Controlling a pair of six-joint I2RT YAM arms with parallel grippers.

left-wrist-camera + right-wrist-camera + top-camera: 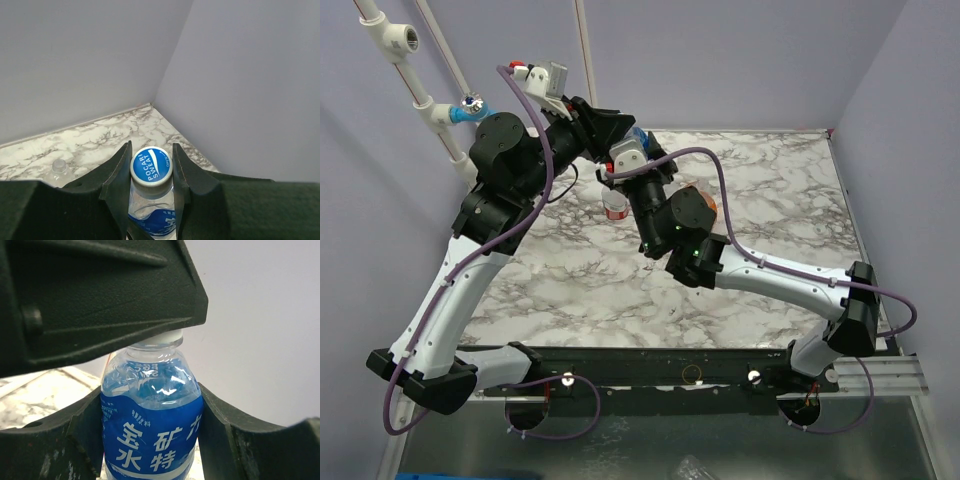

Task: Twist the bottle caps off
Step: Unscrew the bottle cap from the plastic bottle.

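The small clear plastic bottle with a blue label (150,440) sits between the two claws, at the far part of the white marble-patterned surface (570,270), left of its middle. The right claw (150,415) clasps its body from either side. The left claw (151,149) is above, pinched on the round blue-and-white plastic cap (151,167) atop the neck. Toward the near edge from them, a small clear bottle with a red label (615,205) is on the surface. To its right, partly behind the right arm, is the squat orange translucent bottle (705,203). A plain clear plastic bottle (59,170) is on the surface beyond the left claw, toward the far edge.
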